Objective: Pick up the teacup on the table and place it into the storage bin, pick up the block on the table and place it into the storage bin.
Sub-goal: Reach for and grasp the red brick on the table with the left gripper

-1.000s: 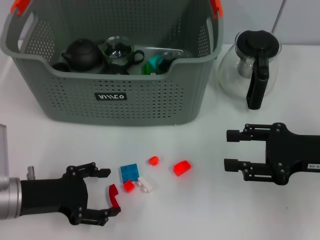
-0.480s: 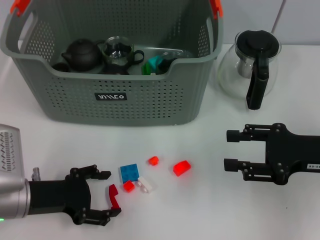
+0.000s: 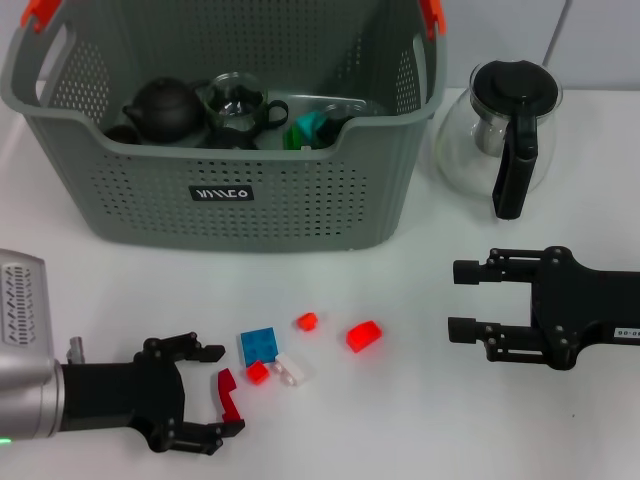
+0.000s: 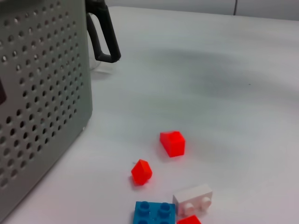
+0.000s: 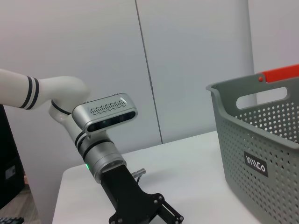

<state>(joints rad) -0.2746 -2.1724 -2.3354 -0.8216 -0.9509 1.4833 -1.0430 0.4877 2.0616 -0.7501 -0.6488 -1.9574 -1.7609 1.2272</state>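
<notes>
White table (image 3: 420,420) beneath both empty, wide-open hands, left hand (image 3: 212,392) near red block (image 3: 228,392).

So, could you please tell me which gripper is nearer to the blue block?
Left. The left gripper sits just beside the blue block; the right gripper is well off on its other side.

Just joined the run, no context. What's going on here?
The left gripper is open low over the table, around a small dark red piece, next to a scatter of blocks: a blue block, a white one and several red ones. Nothing is lifted yet. The right gripper sits open and idle on the right, near the glass teapot. The storage bin at the back already holds dark tea ware and a glass cup.
</notes>
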